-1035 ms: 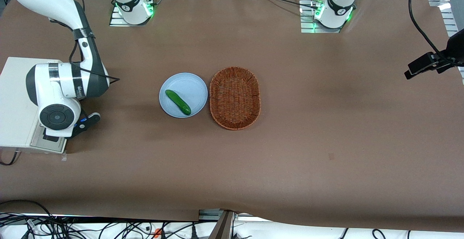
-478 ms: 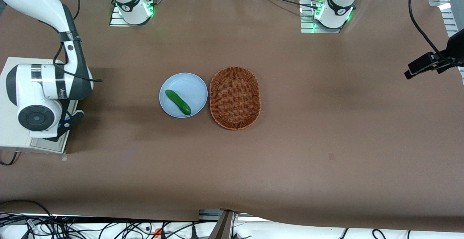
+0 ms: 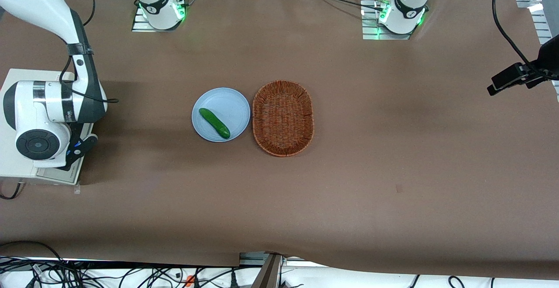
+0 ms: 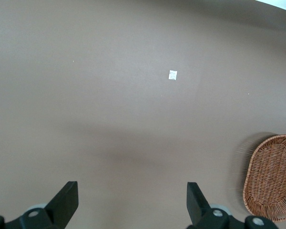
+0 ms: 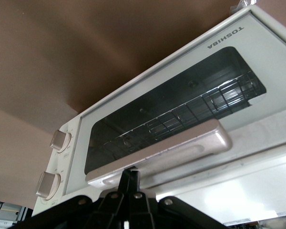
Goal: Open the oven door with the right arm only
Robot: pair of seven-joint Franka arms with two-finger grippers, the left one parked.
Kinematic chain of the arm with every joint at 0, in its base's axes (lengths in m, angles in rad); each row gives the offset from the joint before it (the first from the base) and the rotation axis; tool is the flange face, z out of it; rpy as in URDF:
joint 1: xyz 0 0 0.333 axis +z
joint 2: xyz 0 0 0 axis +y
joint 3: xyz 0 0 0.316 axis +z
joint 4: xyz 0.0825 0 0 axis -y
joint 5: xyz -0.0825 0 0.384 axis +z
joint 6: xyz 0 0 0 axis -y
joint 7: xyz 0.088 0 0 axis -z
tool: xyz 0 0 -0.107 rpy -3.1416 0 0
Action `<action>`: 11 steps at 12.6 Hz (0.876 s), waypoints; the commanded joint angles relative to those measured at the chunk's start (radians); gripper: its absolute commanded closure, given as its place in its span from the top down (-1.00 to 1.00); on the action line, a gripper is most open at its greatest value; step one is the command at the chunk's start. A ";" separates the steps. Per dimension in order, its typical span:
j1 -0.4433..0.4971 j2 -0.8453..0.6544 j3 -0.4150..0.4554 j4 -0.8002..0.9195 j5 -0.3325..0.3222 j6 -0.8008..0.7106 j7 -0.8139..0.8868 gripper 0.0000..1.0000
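The off-white oven [image 3: 17,82] stands at the working arm's end of the table, largely covered by the right arm [image 3: 48,109]. My gripper [image 3: 82,144] hangs at the oven's edge nearest the plate. In the right wrist view the oven door [image 5: 238,52] lies flat against the oven's front, and the wire rack shows through its dark glass. Its silver bar handle [image 5: 157,152] runs along the door's edge. The gripper [image 5: 133,172] is shut, its black fingers [image 5: 127,183] pressed together with their tips right at the handle. Two round knobs [image 5: 60,141] sit beside the door.
A blue plate [image 3: 231,102] with a green cucumber [image 3: 214,123] lies mid-table, beside a wicker basket [image 3: 283,117]. A black gripper juts in at the parked arm's end. The table is covered in brown paper.
The right arm has swung farther over the oven, away from the plate. The gripper has moved with it toward the oven's edge. Plate, cucumber and basket have not moved.
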 commanded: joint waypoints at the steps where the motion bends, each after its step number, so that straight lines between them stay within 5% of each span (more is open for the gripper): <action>1: -0.010 -0.002 0.009 -0.013 -0.006 0.016 -0.003 -1.00; 11: -0.008 0.038 0.012 -0.002 0.179 0.054 0.090 -1.00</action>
